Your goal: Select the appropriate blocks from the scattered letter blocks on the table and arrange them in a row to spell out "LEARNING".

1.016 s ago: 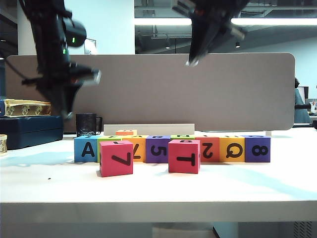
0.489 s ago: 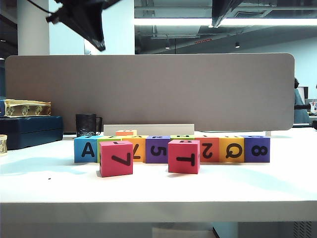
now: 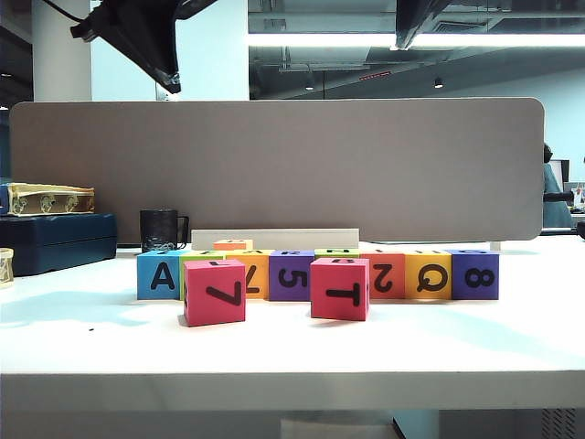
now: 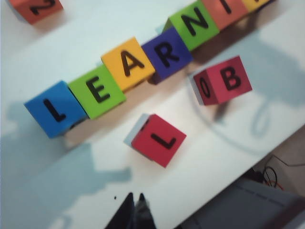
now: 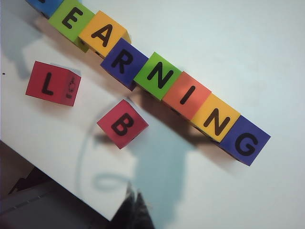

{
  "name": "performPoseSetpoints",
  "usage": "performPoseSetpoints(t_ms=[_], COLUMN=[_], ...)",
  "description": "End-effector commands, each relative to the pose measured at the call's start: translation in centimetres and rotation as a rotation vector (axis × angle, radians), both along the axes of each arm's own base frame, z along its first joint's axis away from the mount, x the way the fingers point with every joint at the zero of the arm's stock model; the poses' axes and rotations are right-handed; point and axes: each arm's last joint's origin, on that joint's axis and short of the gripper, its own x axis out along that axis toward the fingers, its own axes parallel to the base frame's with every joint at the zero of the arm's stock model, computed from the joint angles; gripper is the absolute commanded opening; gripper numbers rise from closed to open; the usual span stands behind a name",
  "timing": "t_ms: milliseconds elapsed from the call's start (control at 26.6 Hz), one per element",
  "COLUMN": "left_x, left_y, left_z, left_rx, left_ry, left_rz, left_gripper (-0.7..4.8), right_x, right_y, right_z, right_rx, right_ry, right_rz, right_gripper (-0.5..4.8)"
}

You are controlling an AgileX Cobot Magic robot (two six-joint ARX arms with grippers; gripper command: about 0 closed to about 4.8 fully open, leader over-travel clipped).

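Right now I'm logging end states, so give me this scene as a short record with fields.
row: eight letter blocks touching side by side on the table, tops reading LEARNING across the two wrist views
spare blocks: red L block and red B block in front of the row, apart from it
left gripper: shut, empty, raised above the table
right gripper: shut, empty, raised above the table
task state: word looks complete

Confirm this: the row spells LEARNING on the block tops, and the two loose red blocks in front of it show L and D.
Not quite. The second loose red block shows B, not D, as the right wrist view shows. The other red block shows L, and the row reads LEARNING.
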Motion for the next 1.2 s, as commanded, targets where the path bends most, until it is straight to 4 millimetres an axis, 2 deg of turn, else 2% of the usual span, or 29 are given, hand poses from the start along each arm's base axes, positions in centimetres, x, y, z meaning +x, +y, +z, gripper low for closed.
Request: performPoseSetpoints(t_ms=[38, 414, 1205], left_x=[-0.5, 0.2, 0.9], left_y=[0.2, -0.1, -0.4], left_z=[0.0, 0.4, 0.9], left_rx=[0.012, -0.022, -0.056], left_ry=[0.041, -0.05, -0.133], left_rz=[-0.003, -0.001, -0.001], left_gripper=[-0.04, -0.05, -0.05], right_x=[-0.1, 0.0, 0.0], right_y=[0.0, 0.0, 0.0], right_z=[0.3, 0.2, 0.4], right_rx=[0.005, 0.008, 0.004], right_ry=[-0.013, -0.017, -0.05], right_rz=[0.004, 0.004, 0.023], right_gripper=[-0.01, -0.01, -0.01])
